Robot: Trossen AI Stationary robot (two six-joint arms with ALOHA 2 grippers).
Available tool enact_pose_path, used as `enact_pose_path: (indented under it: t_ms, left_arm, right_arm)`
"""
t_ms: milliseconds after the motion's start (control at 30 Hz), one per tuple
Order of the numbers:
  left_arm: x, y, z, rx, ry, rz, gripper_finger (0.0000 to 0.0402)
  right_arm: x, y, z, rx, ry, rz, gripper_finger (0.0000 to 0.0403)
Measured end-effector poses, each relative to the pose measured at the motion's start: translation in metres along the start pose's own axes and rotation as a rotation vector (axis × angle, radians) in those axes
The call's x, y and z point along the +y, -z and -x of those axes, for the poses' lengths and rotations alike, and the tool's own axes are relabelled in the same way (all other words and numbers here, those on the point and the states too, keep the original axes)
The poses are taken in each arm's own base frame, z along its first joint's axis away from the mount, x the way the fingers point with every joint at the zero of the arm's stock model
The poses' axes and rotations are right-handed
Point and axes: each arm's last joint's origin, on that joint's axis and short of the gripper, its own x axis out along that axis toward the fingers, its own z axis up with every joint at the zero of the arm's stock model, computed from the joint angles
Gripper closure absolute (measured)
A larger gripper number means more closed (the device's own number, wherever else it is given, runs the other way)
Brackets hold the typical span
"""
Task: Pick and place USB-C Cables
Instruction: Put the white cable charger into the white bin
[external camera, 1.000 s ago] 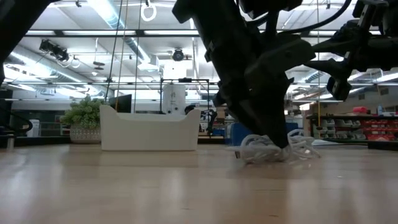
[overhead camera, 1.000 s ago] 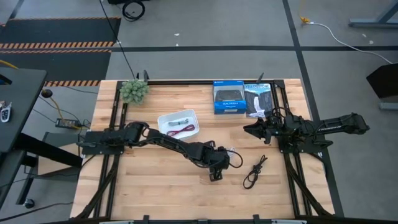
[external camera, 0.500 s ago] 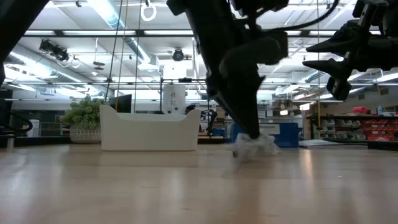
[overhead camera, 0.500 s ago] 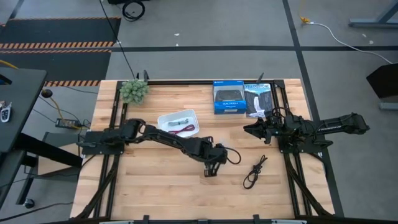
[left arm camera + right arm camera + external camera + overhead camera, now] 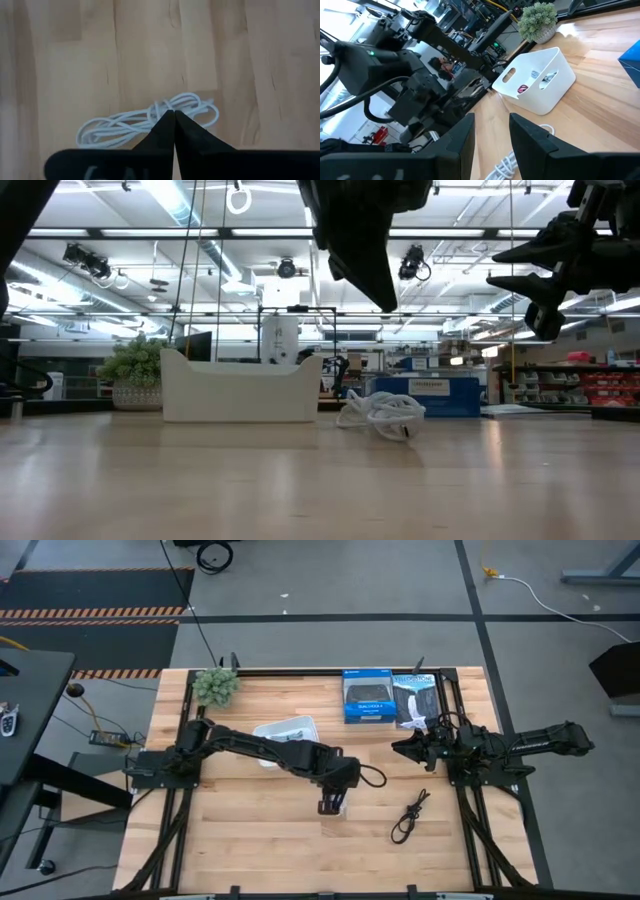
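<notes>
The white USB-C cable (image 5: 380, 414) lies as a loose bundle on the wooden table (image 5: 250, 840), also seen in the left wrist view (image 5: 125, 127). My left gripper (image 5: 174, 114) is shut and hangs above it (image 5: 385, 305), clear of it, near the table's middle (image 5: 330, 806). The black cable (image 5: 409, 816) lies on the table toward the right. The white tray (image 5: 290, 727), partly under my left arm, shows a maroon cable (image 5: 522, 89) through a wall cutout. My right gripper (image 5: 398, 748) is open and holds nothing, hovering at the right side (image 5: 492, 135).
Two blue-and-black retail boxes (image 5: 366, 698) (image 5: 415, 700) stand at the far edge. A small green plant (image 5: 215, 686) sits at the far left corner. Bare wood lies along the near edge.
My left gripper has risen off the table and gone a little toward the table's left edge. The white cable has slid along the table the same way and now lies loose below the gripper.
</notes>
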Motion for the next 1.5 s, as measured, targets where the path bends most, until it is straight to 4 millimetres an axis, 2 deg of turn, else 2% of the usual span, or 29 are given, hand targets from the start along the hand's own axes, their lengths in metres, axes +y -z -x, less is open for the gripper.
enact_pose_path:
  t_ms: [167, 467, 667, 933, 1100, 1500]
  left_arm:
    - [0.0, 0.003, -0.008, 0.03, 0.003, -0.108, 0.0367]
    - [0.0, 0.01, -0.026, 0.105, 0.018, -0.342, 0.0251]
    - [0.006, 0.014, -0.044, 0.142, 0.026, -0.577, 0.0209]
    - [0.013, 0.022, -0.072, 0.203, 0.017, -0.761, 0.0211]
    - [0.018, 0.024, -0.078, 0.246, -0.06, -0.775, 0.0219]
    - [0.02, 0.026, -0.09, 0.256, -0.057, -0.785, 0.0263]
  right_arm:
    - [0.0, 0.0, 0.0, 0.002, -0.001, 0.0, 0.0275]
    - [0.0, 0.0, 0.0, 0.002, 0.0, 0.0, 0.0275]
    - [0.0, 0.0, 0.0, -0.002, 0.0, 0.0, 0.0275]
    - [0.001, -0.001, -0.001, -0.008, -0.007, -0.001, 0.0275]
    - [0.001, -0.001, -0.001, -0.01, -0.009, -0.002, 0.0275]
    - [0.002, -0.002, -0.001, -0.018, -0.018, -0.003, 0.0275]
